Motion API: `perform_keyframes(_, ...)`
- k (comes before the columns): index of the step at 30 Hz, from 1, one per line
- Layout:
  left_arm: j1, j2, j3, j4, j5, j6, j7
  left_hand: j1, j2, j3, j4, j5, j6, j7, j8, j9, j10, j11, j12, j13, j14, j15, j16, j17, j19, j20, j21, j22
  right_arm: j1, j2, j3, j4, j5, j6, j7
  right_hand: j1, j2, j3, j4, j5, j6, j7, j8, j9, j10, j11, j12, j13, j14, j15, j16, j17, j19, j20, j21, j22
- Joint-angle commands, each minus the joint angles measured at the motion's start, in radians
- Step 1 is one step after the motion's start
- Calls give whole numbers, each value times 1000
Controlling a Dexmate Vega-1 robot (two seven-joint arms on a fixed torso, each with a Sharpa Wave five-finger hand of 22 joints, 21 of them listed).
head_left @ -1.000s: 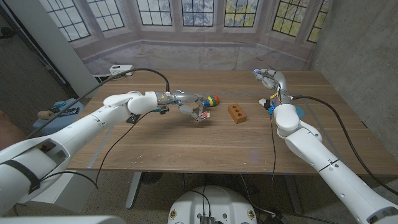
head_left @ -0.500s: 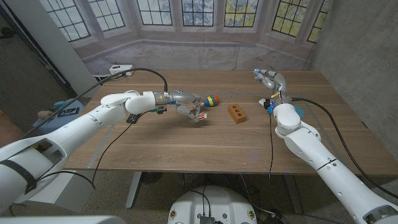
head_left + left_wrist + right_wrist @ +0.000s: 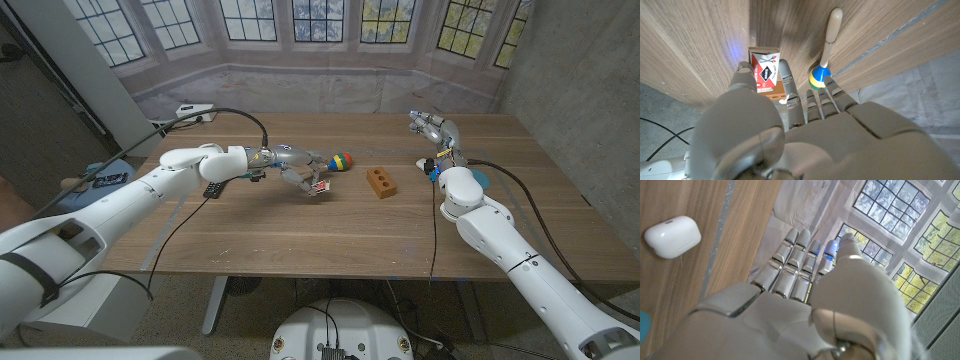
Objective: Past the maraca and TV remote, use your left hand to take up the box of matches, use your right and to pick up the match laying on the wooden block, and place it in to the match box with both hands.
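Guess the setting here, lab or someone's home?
Probably a lab or test space: a backdrop printed with leaded bay windows and a stone sill behind a wooden table, cables trailing across it, and a bare concrete wall on the right.

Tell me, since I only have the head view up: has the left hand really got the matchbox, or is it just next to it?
Observer: The left wrist view shows the left hand pinching the matchbox between thumb and a finger, with the red and white label facing the camera.
Operator: Is the maraca in the way?
Observer: The maraca lies on the table right beside the other fingers, handle pointing back under the hand. I cannot tell whether they touch.
Operator: And the right hand, is it carrying anything?
Observer: No. In the right wrist view the right hand has straight fingers with nothing in them, and a white case lies on the table nearby.
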Motion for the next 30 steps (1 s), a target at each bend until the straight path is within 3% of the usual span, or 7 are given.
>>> perform_keyframes(1, -10, 0, 11, 12, 31, -13, 19, 20, 27, 3, -3, 5, 1, 3, 1, 1, -4, -5, 0, 3, -3, -2, 1, 2, -2, -2, -2, 6, 13, 12, 3, 36, 71, 31, 26, -8, 3, -2, 0, 0, -4, -3, -2, 0, -4, 2, 2, 3, -6, -122, -4, 1, -6, -76, -1, 1)
perform_keyframes(30, 3, 16, 19, -21, 68, 20, 18, 18, 27, 3, -2, 4, -21, 5, -8, -1, -26, -2, -6, 3, -17, 0, -2, 2, -14, -2, -5, 6, 33, 14, 15, 109, 230, 75, 116, -54, 7, -9, 13, -2, -44, -14, -13, -4, -44, -1, -8, -6, -60, -94, -42, -21, -21, -64, -9, 0)
